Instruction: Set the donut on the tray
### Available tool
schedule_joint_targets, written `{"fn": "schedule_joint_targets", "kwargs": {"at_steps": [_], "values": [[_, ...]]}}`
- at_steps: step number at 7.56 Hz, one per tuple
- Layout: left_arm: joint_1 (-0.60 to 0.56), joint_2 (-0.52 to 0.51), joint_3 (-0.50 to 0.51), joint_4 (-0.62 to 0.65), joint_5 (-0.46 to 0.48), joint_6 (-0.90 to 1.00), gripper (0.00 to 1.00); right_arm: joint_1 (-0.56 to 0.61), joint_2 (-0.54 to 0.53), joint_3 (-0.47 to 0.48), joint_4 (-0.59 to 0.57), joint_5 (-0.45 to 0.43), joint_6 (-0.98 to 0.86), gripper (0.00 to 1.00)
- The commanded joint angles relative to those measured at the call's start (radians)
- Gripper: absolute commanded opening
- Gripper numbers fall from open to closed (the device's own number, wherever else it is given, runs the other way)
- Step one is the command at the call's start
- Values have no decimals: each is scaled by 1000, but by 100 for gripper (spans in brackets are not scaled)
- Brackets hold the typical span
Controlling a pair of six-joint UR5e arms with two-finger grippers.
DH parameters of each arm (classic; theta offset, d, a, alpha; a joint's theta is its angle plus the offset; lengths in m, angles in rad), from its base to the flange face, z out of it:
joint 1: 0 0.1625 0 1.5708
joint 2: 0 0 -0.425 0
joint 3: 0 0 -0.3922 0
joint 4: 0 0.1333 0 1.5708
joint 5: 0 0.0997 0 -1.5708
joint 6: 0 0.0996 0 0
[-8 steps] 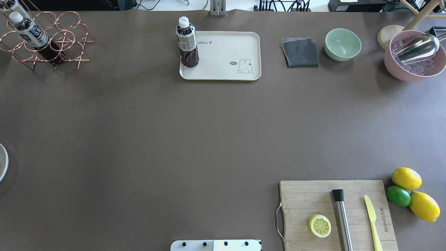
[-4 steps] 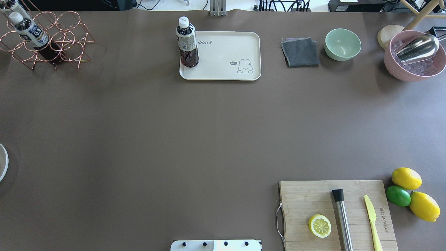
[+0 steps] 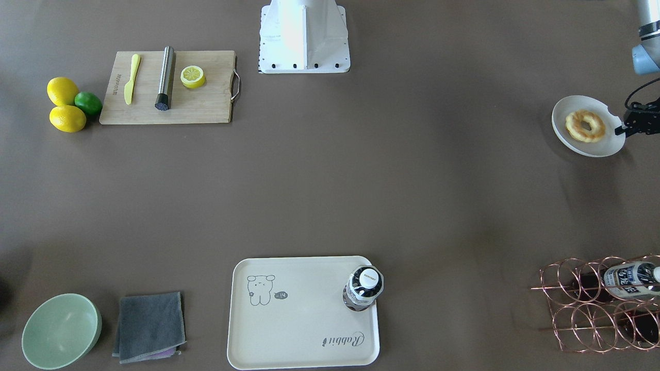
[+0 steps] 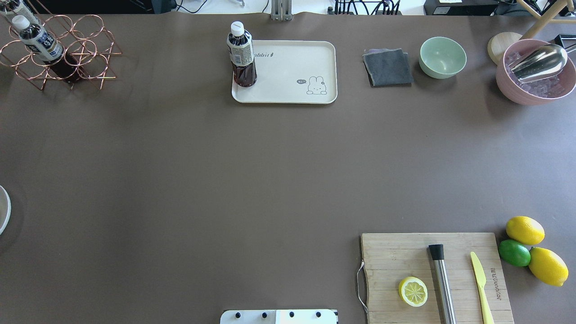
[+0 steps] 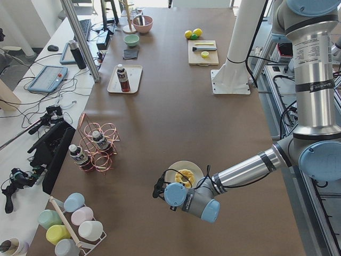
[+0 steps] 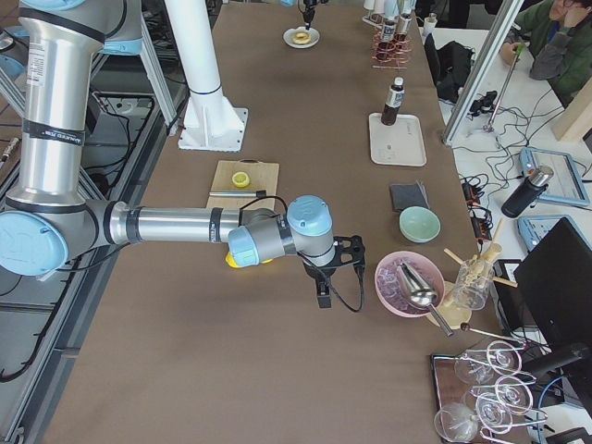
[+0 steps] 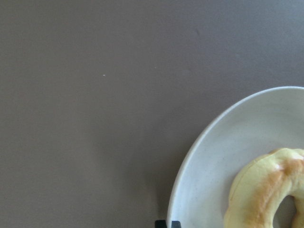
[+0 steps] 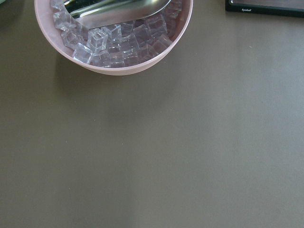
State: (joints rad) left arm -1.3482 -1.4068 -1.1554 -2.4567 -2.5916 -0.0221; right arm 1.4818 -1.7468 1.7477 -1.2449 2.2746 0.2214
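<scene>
The donut lies on a round white plate at the table's end on my left side. It also shows in the left wrist view and the exterior left view. My left gripper hangs at the plate's rim, off the donut, and its fingertips are shut on the rim. The cream tray sits at the far middle of the table. My right gripper hovers near a pink ice bowl; it is wide open.
A dark drink bottle stands on one corner of the tray. A copper wire rack holds bottles near the donut's end. A cutting board carries a lemon half, knife and steel tool. A green bowl and a grey cloth lie beside the tray.
</scene>
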Motion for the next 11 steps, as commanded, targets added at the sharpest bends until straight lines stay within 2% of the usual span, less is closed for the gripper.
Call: {"fn": "schedule_joint_targets", "kwargs": {"at_steps": [1,2,3,5,6,8,9,10,11], "values": [[-9,2,-81,11,-74,-63,0,0,1,1,-1,0,1,100],[-17,5,-160,7,-117,-199,0,0,6,6,-1,2,4,100],[-25,5,-243,5,-114,-322,0,-2,12,13,-1,12,24,100],[3,-3,-396,8,-108,-537,0,-59,56,58,-11,13,195,100],[50,-4,-474,8,-84,-646,0,-111,85,75,-11,13,298,100],[209,-15,-603,10,39,-882,0,-246,145,140,-13,3,547,100],[265,-30,-656,25,60,-976,0,-306,188,151,-13,-1,658,100],[276,-81,-723,139,67,-993,0,-358,223,168,-11,-1,749,100],[314,-131,-795,282,117,-993,0,-418,255,191,-13,-21,847,100]]}}
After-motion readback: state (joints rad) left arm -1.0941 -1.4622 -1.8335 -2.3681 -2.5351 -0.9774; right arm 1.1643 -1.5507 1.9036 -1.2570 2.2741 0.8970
